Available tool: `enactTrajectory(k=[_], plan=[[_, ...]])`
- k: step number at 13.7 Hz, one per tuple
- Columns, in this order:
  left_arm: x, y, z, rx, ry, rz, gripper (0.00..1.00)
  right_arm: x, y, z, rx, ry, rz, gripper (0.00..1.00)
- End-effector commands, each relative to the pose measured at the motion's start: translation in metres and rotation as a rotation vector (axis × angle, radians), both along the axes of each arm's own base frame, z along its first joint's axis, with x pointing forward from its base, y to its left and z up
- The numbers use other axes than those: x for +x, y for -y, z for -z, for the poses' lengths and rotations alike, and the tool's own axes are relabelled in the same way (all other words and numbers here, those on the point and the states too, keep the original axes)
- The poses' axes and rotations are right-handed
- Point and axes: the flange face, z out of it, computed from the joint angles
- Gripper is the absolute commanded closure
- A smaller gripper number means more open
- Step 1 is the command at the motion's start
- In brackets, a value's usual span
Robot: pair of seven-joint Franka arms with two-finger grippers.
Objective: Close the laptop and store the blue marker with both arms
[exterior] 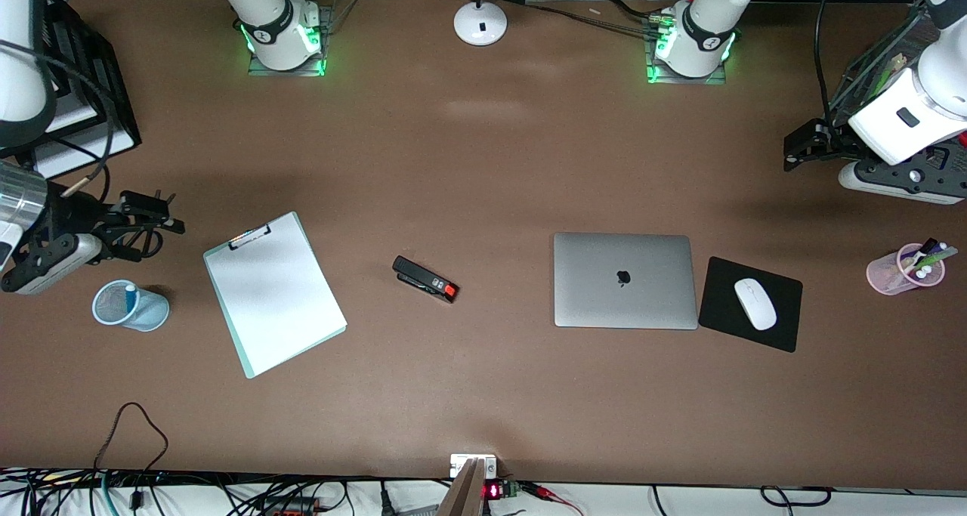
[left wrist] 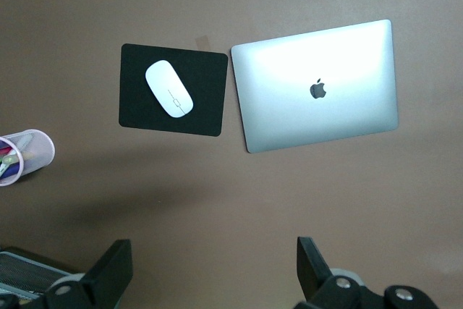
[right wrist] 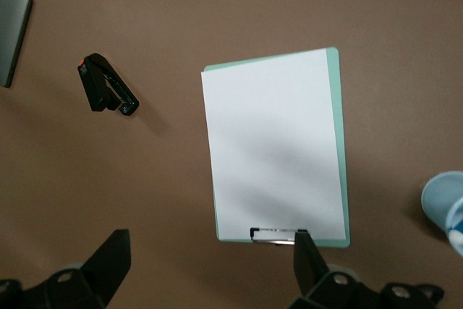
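Observation:
The silver-grey laptop (exterior: 623, 279) lies closed and flat on the table, logo up, and also shows in the left wrist view (left wrist: 318, 85). The blue marker (exterior: 131, 297) stands in a light blue mesh cup (exterior: 143, 313) at the right arm's end of the table, white end up. The cup's rim (right wrist: 443, 197) shows at the edge of the right wrist view. My right gripper (exterior: 170, 212) (right wrist: 210, 240) is open and empty, up in the air near the clipboard's clip. My left gripper (exterior: 789, 153) (left wrist: 213, 251) is open and empty, over bare table at the left arm's end.
A clipboard with white paper (exterior: 272, 293) lies beside the blue cup. A black stapler (exterior: 424, 279) lies between clipboard and laptop. A white mouse (exterior: 755, 303) sits on a black mouse pad (exterior: 786, 327) beside the laptop. A pink cup of pens (exterior: 899, 270) stands toward the left arm's end.

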Motion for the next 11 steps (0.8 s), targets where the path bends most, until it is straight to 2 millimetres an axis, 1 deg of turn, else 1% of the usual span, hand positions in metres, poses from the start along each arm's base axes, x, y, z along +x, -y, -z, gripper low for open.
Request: enactTrajectory(k=[1,2,3,4,5,6,8,9,11], plan=[[0.003,0.000,-0.005,-0.005,-0.001,0.000,0.00,-0.015,-0.014,-0.006,-0.063,-0.101,0.154,0.00],[0.003,0.000,-0.005,-0.003,-0.001,0.000,0.00,-0.021,-0.023,-0.011,-0.087,-0.133,0.199,0.00],[0.003,0.000,-0.005,-0.003,-0.001,0.000,0.00,-0.029,-0.031,-0.020,-0.122,-0.164,0.239,0.00],[0.005,0.001,-0.004,-0.003,0.001,0.001,0.00,-0.038,-0.034,-0.032,-0.170,-0.180,0.281,0.00],[0.004,0.001,-0.004,-0.003,-0.001,0.001,0.00,-0.047,-0.033,-0.048,-0.218,-0.173,0.300,0.00],[0.003,0.000,-0.005,-0.003,-0.001,0.001,0.00,-0.057,-0.026,-0.068,-0.270,-0.144,0.300,0.00],[0.003,-0.003,-0.005,-0.004,-0.007,-0.006,0.00,-0.066,-0.004,-0.096,-0.315,-0.082,0.323,0.00],[0.003,-0.005,-0.004,-0.004,-0.008,-0.010,0.00,-0.069,0.009,-0.104,-0.359,-0.064,0.334,0.00],[0.003,-0.003,-0.005,-0.004,-0.005,-0.006,0.00,-0.076,0.019,-0.116,-0.369,-0.055,0.379,0.00]])
